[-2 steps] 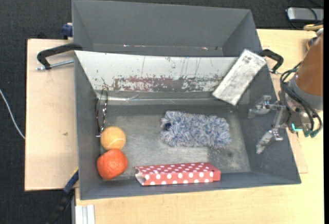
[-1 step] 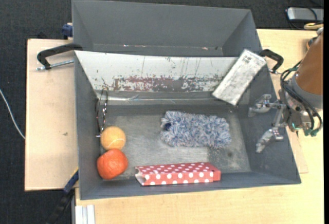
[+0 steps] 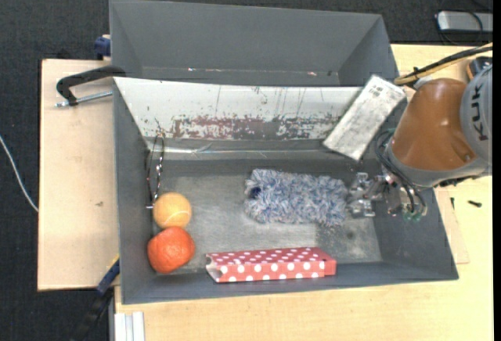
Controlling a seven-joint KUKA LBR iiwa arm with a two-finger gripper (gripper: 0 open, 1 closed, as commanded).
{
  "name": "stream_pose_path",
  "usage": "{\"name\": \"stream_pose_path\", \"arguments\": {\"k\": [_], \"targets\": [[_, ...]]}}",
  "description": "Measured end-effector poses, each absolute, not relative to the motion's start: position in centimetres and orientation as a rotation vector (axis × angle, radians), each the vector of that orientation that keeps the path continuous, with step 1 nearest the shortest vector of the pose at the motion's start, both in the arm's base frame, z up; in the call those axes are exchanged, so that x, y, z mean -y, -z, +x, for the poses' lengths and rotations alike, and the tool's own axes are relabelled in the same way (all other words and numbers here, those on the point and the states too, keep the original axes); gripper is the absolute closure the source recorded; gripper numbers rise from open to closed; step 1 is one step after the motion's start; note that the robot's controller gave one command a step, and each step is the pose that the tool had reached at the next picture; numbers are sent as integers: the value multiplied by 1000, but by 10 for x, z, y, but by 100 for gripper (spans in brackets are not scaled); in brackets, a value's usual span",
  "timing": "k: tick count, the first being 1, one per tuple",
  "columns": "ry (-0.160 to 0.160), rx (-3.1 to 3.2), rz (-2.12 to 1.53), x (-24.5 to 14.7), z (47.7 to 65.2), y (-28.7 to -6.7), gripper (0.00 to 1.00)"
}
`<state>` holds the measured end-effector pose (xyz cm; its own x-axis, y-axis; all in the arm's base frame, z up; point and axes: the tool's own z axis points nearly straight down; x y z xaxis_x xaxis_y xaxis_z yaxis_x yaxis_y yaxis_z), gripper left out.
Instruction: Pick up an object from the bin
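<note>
Seen from the camera above, a grey metal bin [image 3: 249,46] holds a handful of loose things while the robot's arm, under its rounded orange cover [image 3: 435,127], reaches in from the right. The hand [image 3: 362,196] sits low at the right side of the bin floor, at the right-hand end of a shaggy blue-and-white cloth [image 3: 293,199], touching it or just beside it (the view does not settle which). Whether the hand is set wide or narrow cannot be told from here, and nothing can be seen held in it.

The cloth lies near the middle of the floor with its long axis running left to right, so its near end points straight at the hand and the rest stretches away to the left. That makes it the likeliest thing to be picked: a short drop onto that end looks enough, though soft pile may bunch or slip.

A flat grey-white packet [image 3: 365,119] leans tilted against the back wall, above the hand and just beside the orange cover. A long red box with white polka dots [image 3: 270,265] lies along the front wall, near the cloth but apart from it. In the left front corner a pale yellow-orange ball [image 3: 172,210] rests touching a deeper orange ball [image 3: 171,250], both well apart from the hand. A thin wire object [image 3: 154,167], too slight to identify, lies by the left wall.
</note>
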<state>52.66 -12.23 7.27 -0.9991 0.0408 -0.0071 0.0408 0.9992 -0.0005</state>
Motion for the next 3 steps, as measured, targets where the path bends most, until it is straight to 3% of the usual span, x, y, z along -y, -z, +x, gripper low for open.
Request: {"name": "stream_pose_path", "arguments": {"k": [1,3], "targets": [[1,-3134,64,122,527,-73,100],[-2,-3138,110,119,526,-190,100]]}}
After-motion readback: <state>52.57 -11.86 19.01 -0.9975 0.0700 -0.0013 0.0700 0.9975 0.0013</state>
